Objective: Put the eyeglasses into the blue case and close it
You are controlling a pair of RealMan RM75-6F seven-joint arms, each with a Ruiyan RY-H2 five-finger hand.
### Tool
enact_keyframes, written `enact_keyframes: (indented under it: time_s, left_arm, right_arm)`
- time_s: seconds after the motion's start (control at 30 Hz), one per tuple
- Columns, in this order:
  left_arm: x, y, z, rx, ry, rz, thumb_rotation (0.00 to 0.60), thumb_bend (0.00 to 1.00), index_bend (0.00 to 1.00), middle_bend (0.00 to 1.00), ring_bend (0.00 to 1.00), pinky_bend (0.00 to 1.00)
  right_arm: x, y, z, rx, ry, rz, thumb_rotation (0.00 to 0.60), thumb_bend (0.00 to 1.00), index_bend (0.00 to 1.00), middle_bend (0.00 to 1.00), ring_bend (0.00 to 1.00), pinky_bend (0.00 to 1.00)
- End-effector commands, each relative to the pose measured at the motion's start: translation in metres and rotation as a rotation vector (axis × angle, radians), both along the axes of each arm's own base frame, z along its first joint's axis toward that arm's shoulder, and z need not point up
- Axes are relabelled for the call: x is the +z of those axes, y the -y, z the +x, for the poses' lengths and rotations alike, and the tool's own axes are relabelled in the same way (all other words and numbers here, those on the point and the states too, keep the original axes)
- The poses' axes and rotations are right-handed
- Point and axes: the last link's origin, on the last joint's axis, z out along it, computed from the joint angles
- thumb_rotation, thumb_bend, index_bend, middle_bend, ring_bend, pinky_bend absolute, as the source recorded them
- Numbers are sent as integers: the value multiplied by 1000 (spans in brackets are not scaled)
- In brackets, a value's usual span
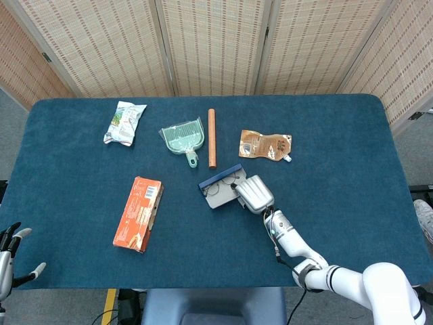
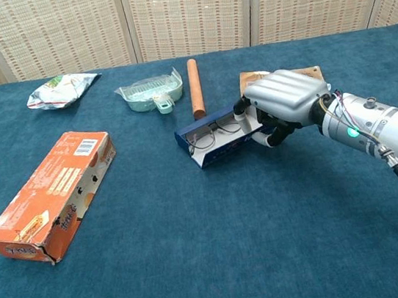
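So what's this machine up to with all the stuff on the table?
The robot's right hand is folding the flap of a blue case over a pair of eyeglasses lying inside. The case is not fully closed; the glasses still show at its left end. The left hand hangs open above the table's near-left corner, holding nothing. An orange box, a dustpan, a wooden stick and two pouches sit untouched around it.

The head view looks steeply down from high above, taking in the whole tabletop (image 1: 352, 203). The chest view sits low, seemingly near the 6 o'clock edge, facing 12 o'clock; both share the middle clutter.
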Motion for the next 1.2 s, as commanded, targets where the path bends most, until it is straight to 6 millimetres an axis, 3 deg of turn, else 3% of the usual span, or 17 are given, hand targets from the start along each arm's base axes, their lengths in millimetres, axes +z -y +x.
enact_keyframes:
  time_s: [0.03,0.2,0.43,0.67,0.83,1.1,1.2]
  left_arm:
    - [0,0,0,2,0,-1,600,186,248,137,147,238]
    - [-1,0,0,0,2,-5,600,187,248,137,147,238]
    - [-1,-2,0,-3,0,-11,600,187,248,137,147,238]
    - [-6,-7,3,-9,5,-25,600,186,248,137,147,238]
    - [-9,-10,7,-23,9,-36,600,186,248,137,147,238]
    - [-6,-8,5,-10,7,-33,600,187,248,137,147,238]
    - [-5,-6,5,-5,7,-32,600,186,248,137,147,238]
  right_arm:
    - [1,-3,-4,3,-2,1,600,516,715,1000,1000,989]
    - [12,-16,-16,1,-8,17,600,564,785,1000,1000,989]
    - [39,-41,-35,26,-53,29,600,566,788,1000,1000,989]
    - [63,-66,-40,58,-76,50,600,566,788,1000,1000,989]
    - [61,-59,-32,61,-73,42,600,566,788,1000,1000,990]
    - [40,-37,-16,68,-82,38,600,565,787,1000,1000,989]
    - [34,-31,-10,75,-95,36,600,558,691,1000,1000,990]
